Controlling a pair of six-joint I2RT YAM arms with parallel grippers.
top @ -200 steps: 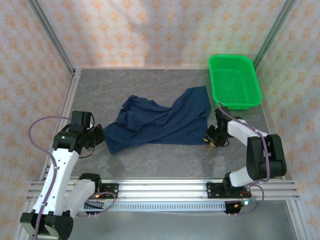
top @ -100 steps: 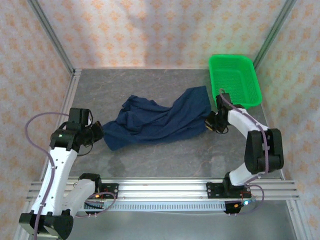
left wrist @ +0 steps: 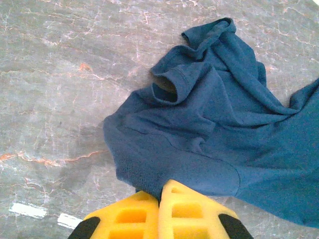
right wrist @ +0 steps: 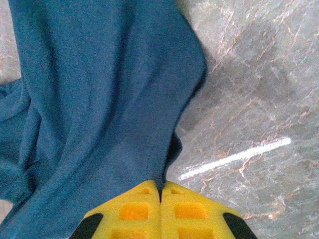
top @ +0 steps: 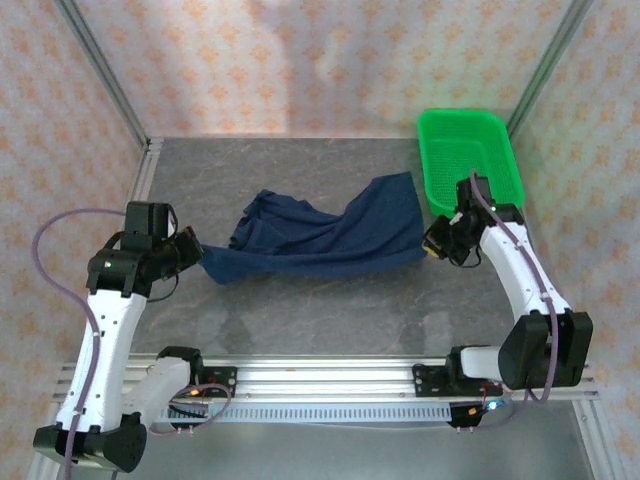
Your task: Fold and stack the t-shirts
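From above, you have one dark navy t-shirt (top: 320, 238), one green mesh basket (top: 470, 170) and two arms on the grey table (top: 330, 310). The basket sits in the far right corner. The shirt lies to the left of the basket, drawn out into a long rumpled band. Its right end is just beside the basket's near left corner and its left end is well away from the basket. Your right gripper (top: 432, 245) is just in front of that same basket corner, clamped on the shirt's right edge. Your left gripper (top: 192, 255) is at the shirt's far end, as distant from the basket as the cloth reaches, with its jaws pinched on the left tip. The band may hang slightly clear of the table between the two grips, but this high view is too flat to be sure.

In the left wrist view, two yellow pads (left wrist: 137, 216) are pressed together with the shirt's hem caught between them. The cloth spreads away from the pinch towards the basket side. One sleeve opening is curled open, and a bunched fold lies beyond it on the marbled surface.

In the right wrist view, two yellow pads (right wrist: 189, 209) meet with no gap, and a fold of the navy fabric runs down into the seam between them. The shirt drapes up and to the left, with bare table to the right of the cloth.
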